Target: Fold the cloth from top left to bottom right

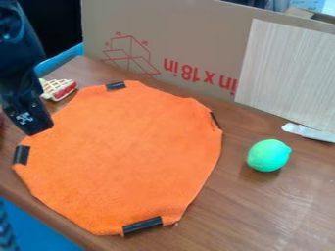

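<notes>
flat orange fabric cloth [124, 152] on brown wooden surface [262, 215]; black end effector [33, 128] by its upper-left edge, cannot tell if wide or narrow. best: pinch edge shallowly, lift low, carry diagonally to bottom right.

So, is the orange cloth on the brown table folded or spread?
Spread: the orange cloth lies open in one broad layer, with black pieces at four places around its edge.

Robotics lab, wooden tabletop [281, 211], black robot arm [18, 63], cardboard backdrop [190, 39]
</notes>
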Motion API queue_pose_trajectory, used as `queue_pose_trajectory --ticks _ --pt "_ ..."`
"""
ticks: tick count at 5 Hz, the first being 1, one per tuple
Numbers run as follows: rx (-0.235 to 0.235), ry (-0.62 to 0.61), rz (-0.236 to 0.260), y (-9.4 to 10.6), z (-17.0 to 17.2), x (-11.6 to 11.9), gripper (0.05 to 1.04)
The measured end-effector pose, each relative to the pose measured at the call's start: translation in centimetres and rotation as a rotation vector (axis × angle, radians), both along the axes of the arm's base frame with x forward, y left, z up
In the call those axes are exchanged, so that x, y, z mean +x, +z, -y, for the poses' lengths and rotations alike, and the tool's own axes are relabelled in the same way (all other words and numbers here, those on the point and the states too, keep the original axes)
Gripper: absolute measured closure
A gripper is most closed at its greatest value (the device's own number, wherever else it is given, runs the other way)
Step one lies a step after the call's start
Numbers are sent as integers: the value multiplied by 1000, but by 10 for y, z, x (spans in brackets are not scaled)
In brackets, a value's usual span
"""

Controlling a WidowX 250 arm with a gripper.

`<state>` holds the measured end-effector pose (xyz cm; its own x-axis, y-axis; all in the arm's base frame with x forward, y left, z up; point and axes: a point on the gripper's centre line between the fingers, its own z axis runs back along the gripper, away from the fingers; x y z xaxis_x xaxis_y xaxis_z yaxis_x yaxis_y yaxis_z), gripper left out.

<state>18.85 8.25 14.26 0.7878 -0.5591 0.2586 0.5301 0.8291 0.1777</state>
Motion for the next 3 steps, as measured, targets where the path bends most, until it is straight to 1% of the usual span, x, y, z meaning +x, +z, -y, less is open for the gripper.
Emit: queue_pose_trajectory --ticks 1,2,3 --pt "-9 -77 0 -17 -15 20 83" --pt "34 -67 12 -34 -35 42 83" --pt "65 -67 34 -39 -50 60 83"
